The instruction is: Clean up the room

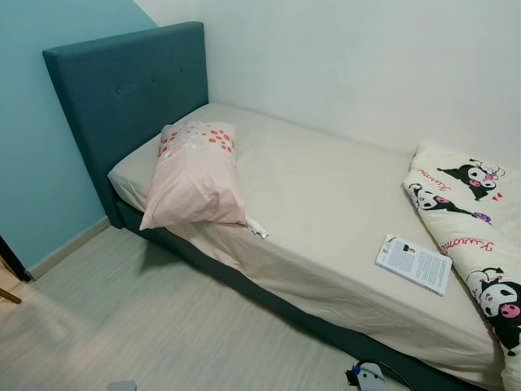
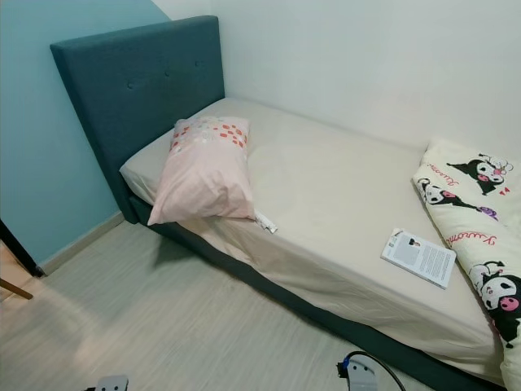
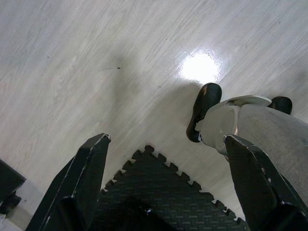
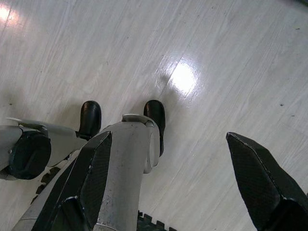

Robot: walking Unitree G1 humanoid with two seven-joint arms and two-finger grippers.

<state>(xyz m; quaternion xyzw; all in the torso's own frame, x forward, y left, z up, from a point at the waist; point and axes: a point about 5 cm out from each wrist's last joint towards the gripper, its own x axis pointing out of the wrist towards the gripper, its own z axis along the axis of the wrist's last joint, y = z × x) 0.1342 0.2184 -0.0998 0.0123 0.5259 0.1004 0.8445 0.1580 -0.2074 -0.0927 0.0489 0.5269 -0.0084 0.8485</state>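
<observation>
We see the bed [image 1: 326, 204] with a pink pillow [image 1: 195, 175] near its headboard [image 1: 122, 98], a booklet [image 1: 413, 263] lying flat near the foot, and a folded cartoon blanket [image 1: 468, 220] just beside it. Our left gripper [image 3: 163, 178] and right gripper [image 4: 166, 178] both hang over the pale wooden floor [image 3: 96, 57], each with its fingers wide apart and holding nothing.

A red cursive word is printed several times on the cartoon blanket [image 1: 468, 220] at the foot of the bed; it appears to read "Kuromi", though the letters are small. Printed lines are seen on the cover of the booklet [image 1: 413, 263] lying on the sheet, but they are too small to be read.
</observation>
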